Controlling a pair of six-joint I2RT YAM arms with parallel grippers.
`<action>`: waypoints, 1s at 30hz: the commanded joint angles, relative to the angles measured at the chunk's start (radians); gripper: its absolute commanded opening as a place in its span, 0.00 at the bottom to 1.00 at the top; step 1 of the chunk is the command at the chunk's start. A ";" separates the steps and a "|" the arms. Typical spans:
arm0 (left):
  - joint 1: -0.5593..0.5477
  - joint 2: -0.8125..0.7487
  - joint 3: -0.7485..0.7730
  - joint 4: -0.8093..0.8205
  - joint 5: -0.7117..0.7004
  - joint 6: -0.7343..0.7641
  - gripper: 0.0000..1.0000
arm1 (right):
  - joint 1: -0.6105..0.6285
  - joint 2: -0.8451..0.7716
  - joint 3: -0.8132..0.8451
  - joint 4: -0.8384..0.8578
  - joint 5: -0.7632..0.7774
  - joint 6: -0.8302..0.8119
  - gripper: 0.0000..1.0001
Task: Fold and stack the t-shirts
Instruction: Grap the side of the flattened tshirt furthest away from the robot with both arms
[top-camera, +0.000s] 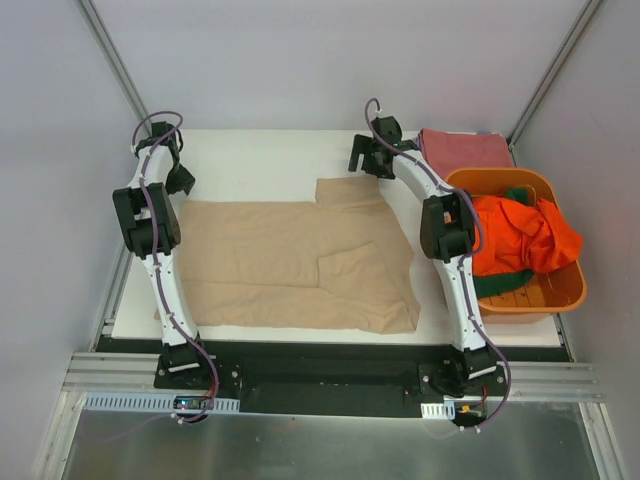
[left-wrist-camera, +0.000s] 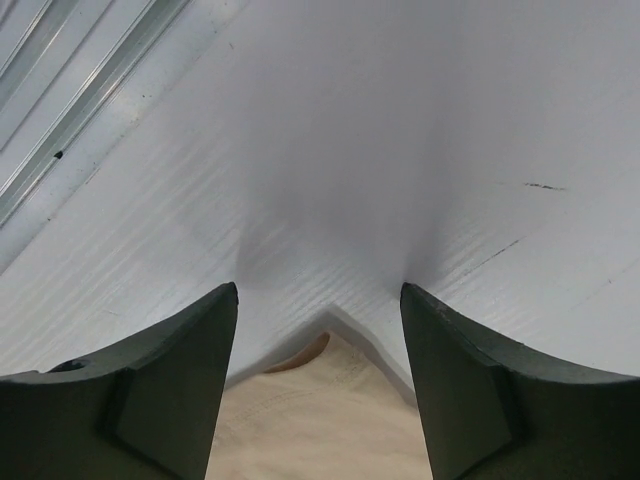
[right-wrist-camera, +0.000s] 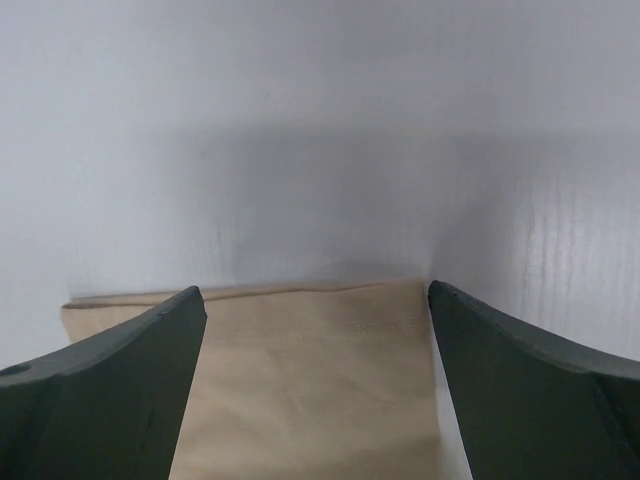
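Note:
A beige t-shirt (top-camera: 300, 265) lies spread flat on the white table, with one sleeve sticking out toward the back. My left gripper (top-camera: 180, 182) is open and empty just above the shirt's far left corner; the left wrist view shows that corner (left-wrist-camera: 320, 410) between the open gripper (left-wrist-camera: 318, 290). My right gripper (top-camera: 362, 162) is open and empty over the sleeve's far edge, and the hem (right-wrist-camera: 310, 390) lies between the open gripper (right-wrist-camera: 315, 290). A dusty red shirt (top-camera: 465, 150) lies folded at the back right. A bright orange shirt (top-camera: 520, 235) and a dark green one (top-camera: 505, 283) lie crumpled in the tub.
A rigid orange plastic tub (top-camera: 565, 292) stands at the right edge of the table, close to the right arm. White walls enclose the table on the back and sides. Bare white table (top-camera: 260, 160) shows behind the beige shirt.

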 joint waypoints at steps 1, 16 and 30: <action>0.006 0.055 0.026 -0.069 0.031 0.040 0.63 | -0.044 -0.032 0.009 0.012 0.027 0.131 0.96; 0.004 0.011 -0.043 -0.066 0.151 0.064 0.25 | -0.054 -0.038 -0.017 -0.034 -0.104 0.147 0.96; 0.006 -0.076 -0.097 -0.058 0.175 0.063 0.00 | 0.005 0.001 0.030 -0.108 -0.164 0.076 0.76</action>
